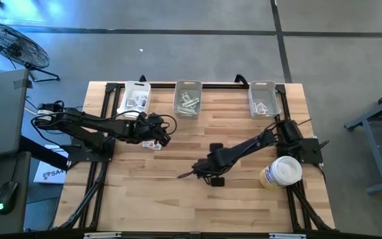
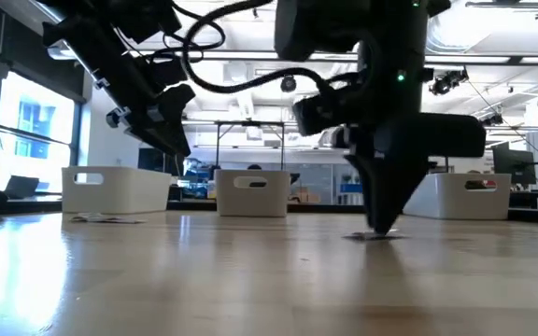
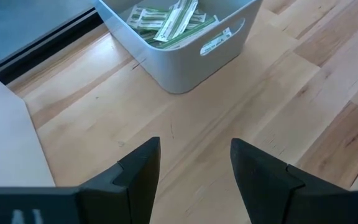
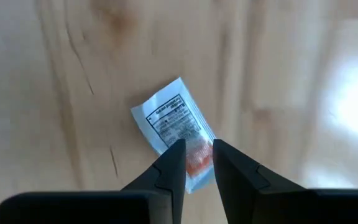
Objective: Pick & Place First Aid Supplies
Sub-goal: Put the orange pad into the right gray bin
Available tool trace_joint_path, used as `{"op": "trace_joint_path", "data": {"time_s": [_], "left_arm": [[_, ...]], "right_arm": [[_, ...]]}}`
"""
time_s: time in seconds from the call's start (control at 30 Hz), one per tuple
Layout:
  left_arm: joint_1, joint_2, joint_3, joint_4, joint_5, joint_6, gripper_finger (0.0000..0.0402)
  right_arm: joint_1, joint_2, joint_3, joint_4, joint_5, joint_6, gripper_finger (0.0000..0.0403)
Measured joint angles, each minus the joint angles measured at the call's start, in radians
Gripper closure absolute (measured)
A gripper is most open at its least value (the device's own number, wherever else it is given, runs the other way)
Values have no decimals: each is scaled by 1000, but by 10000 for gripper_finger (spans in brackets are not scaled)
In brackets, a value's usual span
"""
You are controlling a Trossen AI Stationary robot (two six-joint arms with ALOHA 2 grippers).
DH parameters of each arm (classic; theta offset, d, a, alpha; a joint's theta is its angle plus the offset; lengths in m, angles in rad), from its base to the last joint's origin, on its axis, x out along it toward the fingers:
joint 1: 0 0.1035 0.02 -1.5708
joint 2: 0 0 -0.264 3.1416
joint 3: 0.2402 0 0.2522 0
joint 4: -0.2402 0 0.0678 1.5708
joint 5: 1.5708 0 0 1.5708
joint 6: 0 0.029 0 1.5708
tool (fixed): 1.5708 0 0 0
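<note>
A small white packet [image 4: 169, 115] with blue print and a red mark lies flat on the wooden table [image 1: 178, 199] near its middle. My right gripper [image 4: 197, 146] points straight down at it, and its two fingers stand a narrow gap apart over the red-marked end. In the low view the fingertips [image 2: 381, 227] reach table level at the packet [image 2: 367, 236]. My left gripper [image 3: 194, 146] hangs open above bare wood at the table's left, facing the middle bin [image 3: 185, 50], which holds pale green strips. A few white packets [image 1: 152, 144] lie flat on the table beside it. My right gripper comes from above, its fingers pointing down onto the packet's red-marked end [image 4: 197, 163]. That end shows flat and face up in the gap between the fingers, not pinched edge-on. The packet lies flat on the table. Whether the tips press it I cannot tell.
Three pale bins stand along the far edge: left [image 1: 136, 97] with white packets, middle [image 1: 188, 99] with green strips, right [image 1: 264, 99] with a few packets. A white-and-yellow round tub [image 1: 280, 172] stands at the right, near my right arm's base. Bare wood lies toward the near edge.
</note>
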Motion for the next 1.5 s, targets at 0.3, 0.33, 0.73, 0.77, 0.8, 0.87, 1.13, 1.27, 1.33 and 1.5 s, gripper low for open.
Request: {"op": "trace_joint_path", "data": {"time_s": [0.3,0.33,0.73,0.77,0.8,0.87,1.13,1.27,1.33,1.5], "left_arm": [[0,0,0,-1,4,0,209],[0,0,0,-2,4,0,209],[0,0,0,-5,5,0,209],[0,0,0,-5,5,0,209],[0,0,0,-5,5,0,209],[0,0,0,-5,4,0,209],[0,0,0,3,-4,27,209],[0,0,0,14,-6,35,209],[0,0,0,17,-13,47,209],[0,0,0,43,-43,65,209]], "right_arm": [[-8,-164,3,-102,55,389,329],[-12,-169,4,-112,55,467,329],[-46,-168,-177,73,-96,837,329],[-51,-168,-192,101,-98,835,329],[-56,-168,-205,127,-97,820,329],[-66,-170,-229,166,-97,799,329],[-77,-171,-286,246,-101,787,329],[-77,-172,-291,263,-109,784,329],[-77,-173,-288,263,-108,777,329],[-77,-177,-279,300,-118,766,329]]}}
